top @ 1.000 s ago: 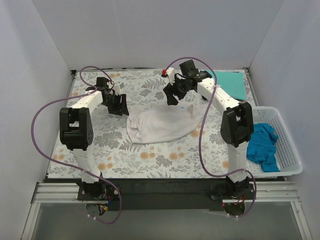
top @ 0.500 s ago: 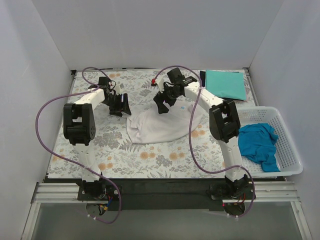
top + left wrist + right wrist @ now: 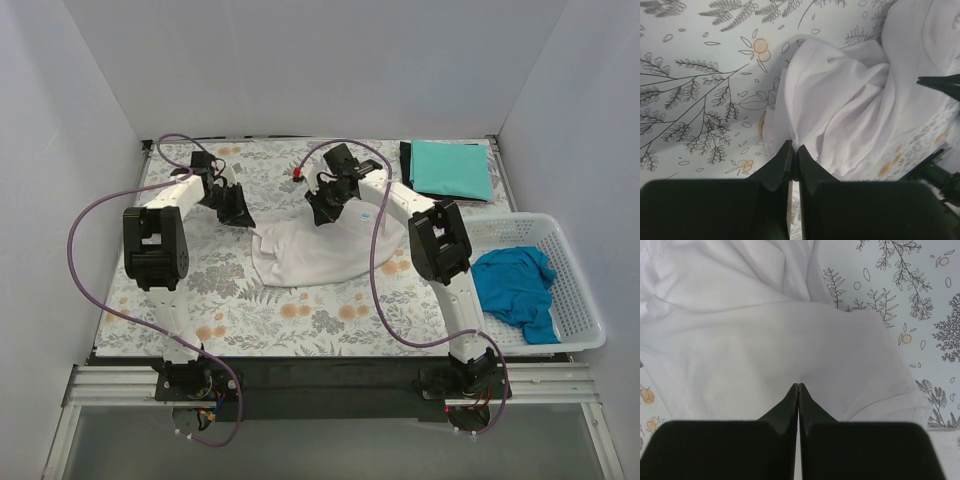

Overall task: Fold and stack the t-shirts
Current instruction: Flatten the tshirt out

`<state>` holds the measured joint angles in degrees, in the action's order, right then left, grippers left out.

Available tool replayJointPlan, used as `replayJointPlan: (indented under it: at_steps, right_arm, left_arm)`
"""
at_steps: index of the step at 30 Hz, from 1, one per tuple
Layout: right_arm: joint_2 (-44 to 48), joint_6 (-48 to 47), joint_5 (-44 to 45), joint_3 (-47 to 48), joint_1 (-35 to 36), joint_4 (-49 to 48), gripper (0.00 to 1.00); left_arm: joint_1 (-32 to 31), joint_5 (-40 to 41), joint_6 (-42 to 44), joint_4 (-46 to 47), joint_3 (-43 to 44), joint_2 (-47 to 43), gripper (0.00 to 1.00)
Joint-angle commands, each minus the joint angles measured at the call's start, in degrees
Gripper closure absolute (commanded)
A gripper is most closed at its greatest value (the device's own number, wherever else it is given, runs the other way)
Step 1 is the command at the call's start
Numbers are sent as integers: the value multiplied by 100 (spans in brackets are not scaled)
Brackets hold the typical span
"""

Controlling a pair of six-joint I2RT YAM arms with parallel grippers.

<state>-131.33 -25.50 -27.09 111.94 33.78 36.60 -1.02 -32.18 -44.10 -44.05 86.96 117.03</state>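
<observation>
The white t-shirt (image 3: 320, 250) lies in a loose heap near the middle of the counter (image 3: 300, 320), not yet folded. The left end effector (image 3: 794, 149) is at the shirt's left far edge. Its jaws are pressed together and pinch a fold of the hem. The right end effector (image 3: 798, 386) is over the far middle part of the shirt. Its jaws are also narrow, with no gap, and the cloth rises to the tips, so I judge it holds a pinch of cloth too.

In the top view the long axis of the heap goes across the counter from left to right, with the right end a little farther from the arm bases. The left end is broad and round and the right end is narrower. I cannot see where the collar is, so I cannot say which way the shirt points.

The risks, as I judge them:
- Each pinch is small and the cloth is soft. A quick pull can draw it out of the jaws.
- The two end effectors are near each other. If they lift unevenly, the cloth can twist and not open flat.
- A pinch can take more than one layer, and the fold then comes out crooked.

A folded teal t-shirt (image 3: 452, 170) rests at the far right corner. A bright blue t-shirt (image 3: 512, 285) waits in the white basket (image 3: 580, 300).
</observation>
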Motion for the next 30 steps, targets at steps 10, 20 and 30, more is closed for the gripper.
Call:
replayJointPlan:
  at_steps: [10,20,30]
  right_arm:
    - [2522,-517,2,-915,-609,-83,99]
    - [3817,-273,-5,-2115,-1248,207,86]
    - [4079,-710,-683,-2518,-2376,1341,28]
  left_arm:
    - [603,-596,-3,389,217,-1744,100]
    - [-2258,-492,2333,-1087,296,-2895,100]
    - [-4435,-446,2935,-1643,-336,-2885,65]
